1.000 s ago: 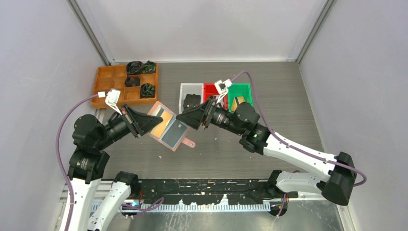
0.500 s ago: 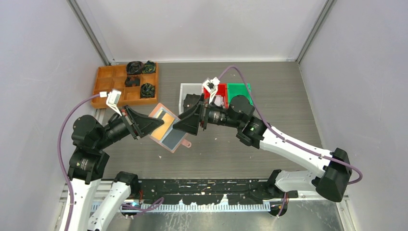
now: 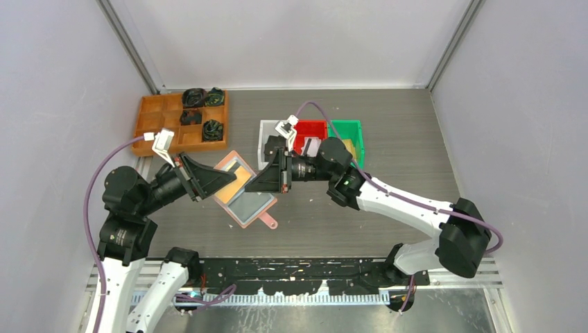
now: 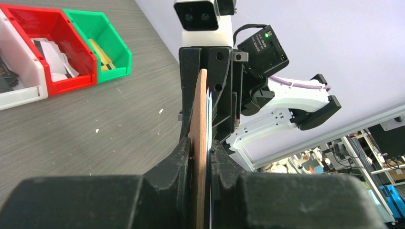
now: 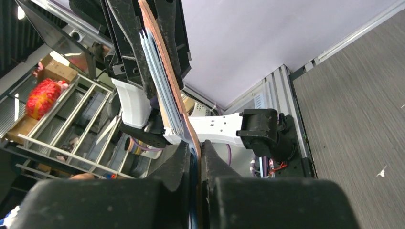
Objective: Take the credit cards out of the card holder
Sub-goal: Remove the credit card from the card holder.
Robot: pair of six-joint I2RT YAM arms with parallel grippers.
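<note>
The table [image 3: 416,132] has a dark grey wood-grain top with a few pale specks on it. Plain walls [image 3: 291,35] in a light greyish lavender box it in on three sides, with metal posts [image 3: 130,45] in the back corners. Lighting is pretty even. Past the enclosure, the right wrist view catches a metal shelving rack [image 5: 67,119] with a red bag [image 5: 42,98] on it.

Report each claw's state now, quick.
Left claw: closed, clamping the card holder by one edge.
Right claw: closed, clamping the card holder by the opposite edge.
</note>
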